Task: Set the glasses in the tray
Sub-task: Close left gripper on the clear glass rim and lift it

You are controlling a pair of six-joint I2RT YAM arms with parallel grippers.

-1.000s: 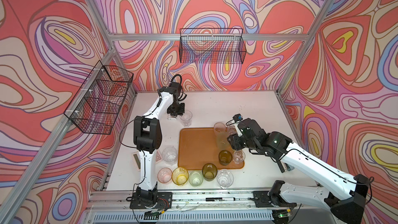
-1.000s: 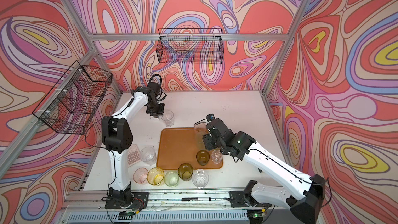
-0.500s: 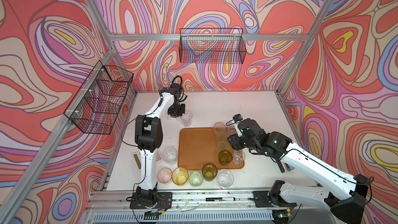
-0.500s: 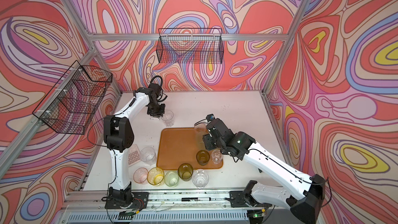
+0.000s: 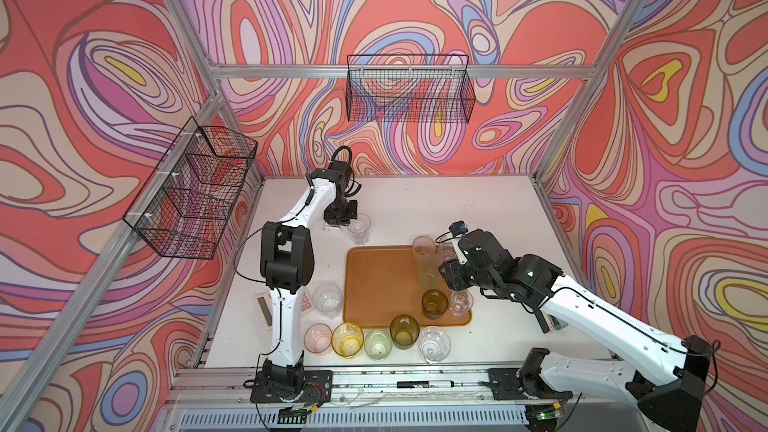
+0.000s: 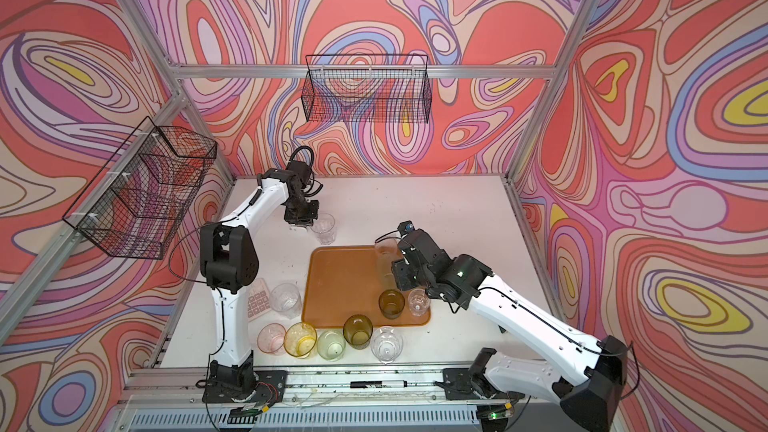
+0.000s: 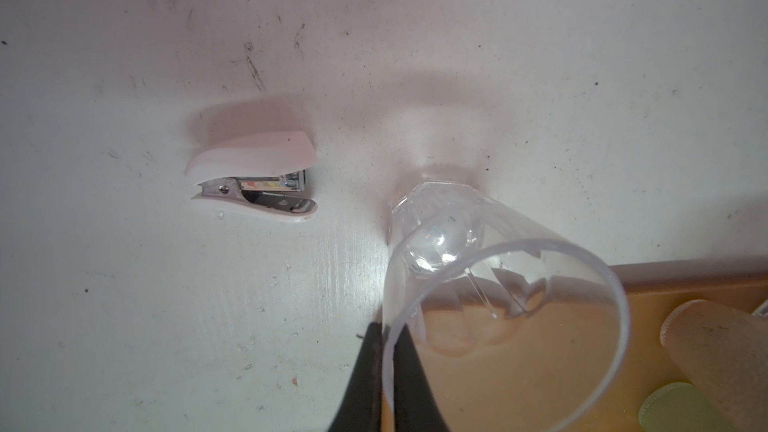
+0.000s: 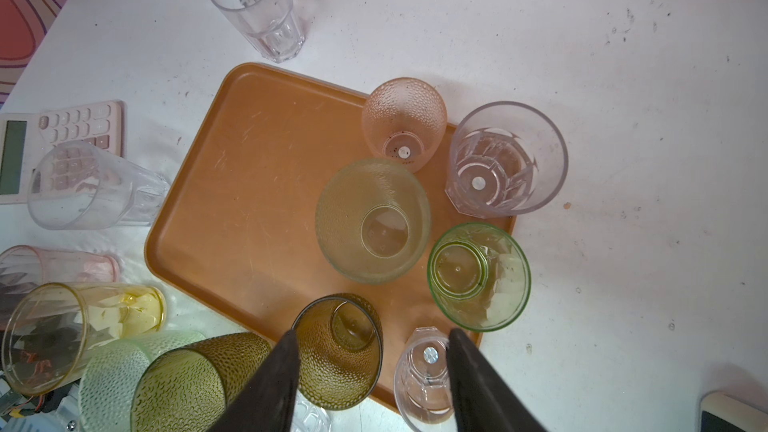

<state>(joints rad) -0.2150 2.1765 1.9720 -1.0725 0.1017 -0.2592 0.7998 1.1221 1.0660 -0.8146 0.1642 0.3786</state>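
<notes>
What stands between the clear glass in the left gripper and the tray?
Nothing visible does. The left gripper pinches the wall of the clear glass, which sits just off the tray's far edge; only bare table lies between them. The tray's left half holds no glasses.

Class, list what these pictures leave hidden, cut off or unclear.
The short green glass: hidden under the right arm in both top views.
The calculator: partly behind the left arm in a top view.
A pale object: cut off at the right wrist view's edge; unidentifiable.
</notes>
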